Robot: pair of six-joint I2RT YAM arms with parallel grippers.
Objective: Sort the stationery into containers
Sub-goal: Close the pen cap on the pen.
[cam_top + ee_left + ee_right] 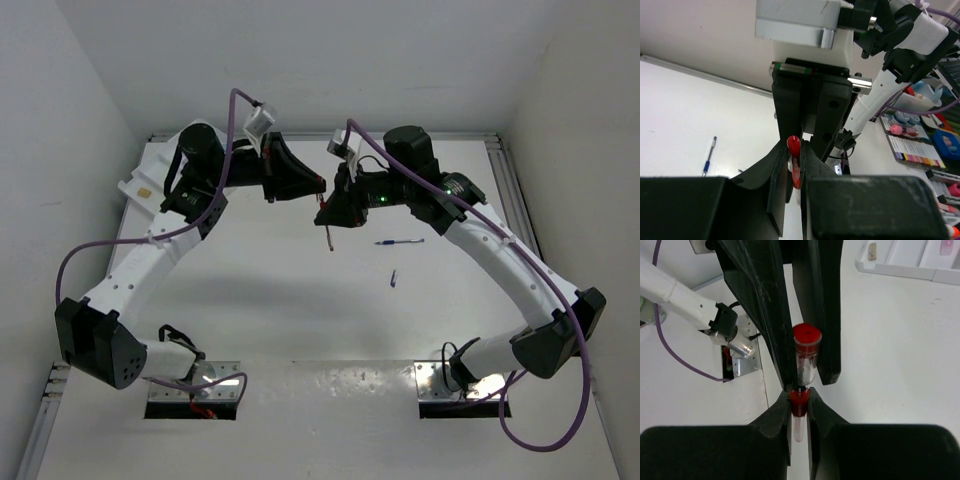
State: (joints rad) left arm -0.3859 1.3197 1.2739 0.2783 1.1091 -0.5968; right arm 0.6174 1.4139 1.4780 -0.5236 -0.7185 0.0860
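Observation:
A thin red pen (329, 238) is held above the table's middle by both grippers, which meet tip to tip. My left gripper (315, 186) is shut on the pen's red-capped end (794, 162). My right gripper (328, 212) is shut on a red section of the same pen (799, 405), just below its clear, red-tipped cap (806, 352). A blue pen (400, 241) lies on the table right of the grippers and also shows in the left wrist view (709, 157). A tiny blue-purple piece (393, 278) lies nearer. The white tray (138, 186) sits far left, mostly hidden by my left arm.
In the right wrist view the tray (905, 267) holds a beige eraser (872, 251) and a pink item (945, 246). Boxes of markers (912, 147) stand beyond the table's side. White walls close in the back and both sides.

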